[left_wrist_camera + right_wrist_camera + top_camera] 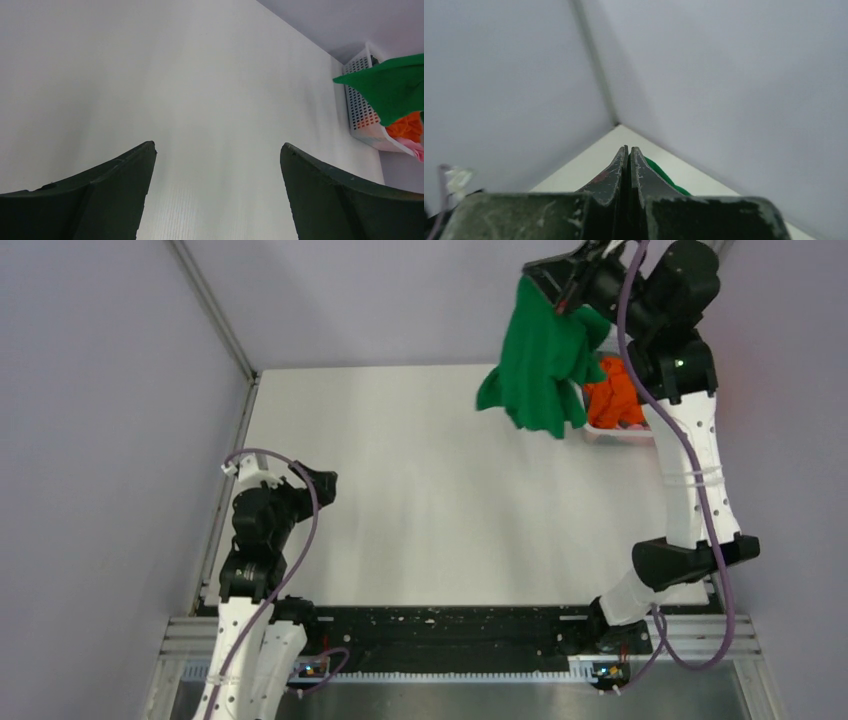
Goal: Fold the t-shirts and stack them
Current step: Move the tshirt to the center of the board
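Overhead view: your right fingers (550, 278) are raised high over the far right corner. They are pinched on the green t-shirt (540, 370), which hangs bunched in the air, clear of the surface (420, 510). Just behind it, the orange t-shirt (612, 400) sits in the white basket (622, 436).

Right wrist view: the fingers are pressed together, with only a sliver of green beneath them and wall beyond.

Your left fingers (125, 190) are spread wide and hold nothing, low over the near left of the surface. The left wrist view shows the basket's lattice side and a pink cloth (416, 149) at its rim beside the orange.
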